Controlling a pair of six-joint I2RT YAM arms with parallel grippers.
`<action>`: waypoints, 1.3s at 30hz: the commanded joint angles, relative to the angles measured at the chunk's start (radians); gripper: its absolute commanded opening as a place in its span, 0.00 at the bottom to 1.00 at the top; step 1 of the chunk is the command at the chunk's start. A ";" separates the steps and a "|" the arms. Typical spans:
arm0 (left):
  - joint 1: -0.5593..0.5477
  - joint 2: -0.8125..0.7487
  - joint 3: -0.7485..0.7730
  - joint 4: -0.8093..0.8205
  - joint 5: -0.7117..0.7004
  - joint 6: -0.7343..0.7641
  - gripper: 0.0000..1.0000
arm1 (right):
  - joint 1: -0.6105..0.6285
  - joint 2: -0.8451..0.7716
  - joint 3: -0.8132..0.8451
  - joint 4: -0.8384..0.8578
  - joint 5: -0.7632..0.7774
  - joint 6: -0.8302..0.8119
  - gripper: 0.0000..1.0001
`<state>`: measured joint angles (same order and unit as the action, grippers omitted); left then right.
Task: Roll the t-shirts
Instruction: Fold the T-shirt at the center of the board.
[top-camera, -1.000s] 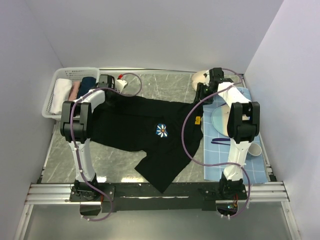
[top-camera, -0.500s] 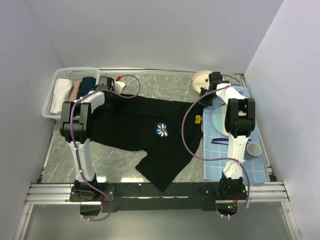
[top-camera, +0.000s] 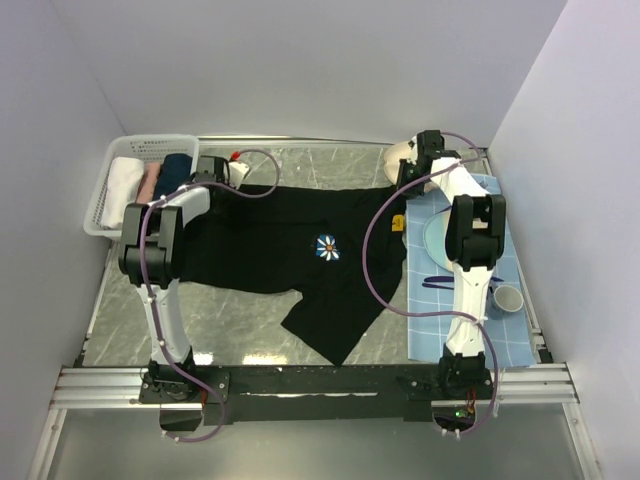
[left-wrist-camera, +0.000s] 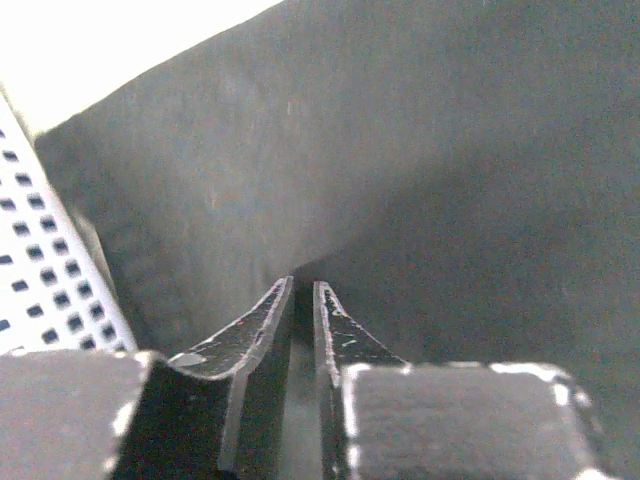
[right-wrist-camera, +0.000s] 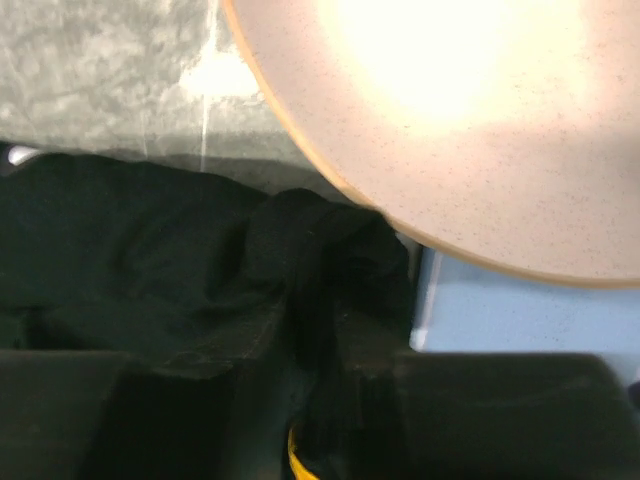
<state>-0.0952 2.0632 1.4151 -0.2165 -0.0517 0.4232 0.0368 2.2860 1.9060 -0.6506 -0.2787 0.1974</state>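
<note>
Left end effector (left-wrist-camera: 303, 288) and right end effector (right-wrist-camera: 318, 345) are both clamped on the t-shirt (top-camera: 290, 245).
The black cloth lies spread across the bench (top-camera: 320, 160), its far edge taut between them, with a white basket (top-camera: 150, 140) at left and a tan bowl (right-wrist-camera: 480, 150) at right.

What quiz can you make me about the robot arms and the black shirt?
1. True or false: the t-shirt lies inside the white basket.
2. What is the left gripper pinching? A) the t-shirt B) a cup C) a plate
3. Fill in the blank: the flower print on the t-shirt is white and ____.

Key: 1 false, it is spread on the table beside the basket; 2 A; 3 blue.
</note>
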 joint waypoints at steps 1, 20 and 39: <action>-0.023 -0.180 0.062 -0.106 0.060 -0.089 0.25 | -0.009 -0.103 0.031 0.031 0.027 -0.038 0.49; 0.087 -0.720 -0.496 -0.396 0.290 0.370 0.40 | 0.389 -0.858 -0.689 -0.047 -0.241 -1.013 0.61; 0.210 -0.693 -0.601 -0.231 0.328 0.367 0.38 | 0.745 -0.594 -0.851 -0.172 -0.120 -1.305 0.47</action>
<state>0.1047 1.4242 0.7967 -0.4881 0.2321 0.7727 0.7319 1.6928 1.0969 -0.8341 -0.4572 -1.0664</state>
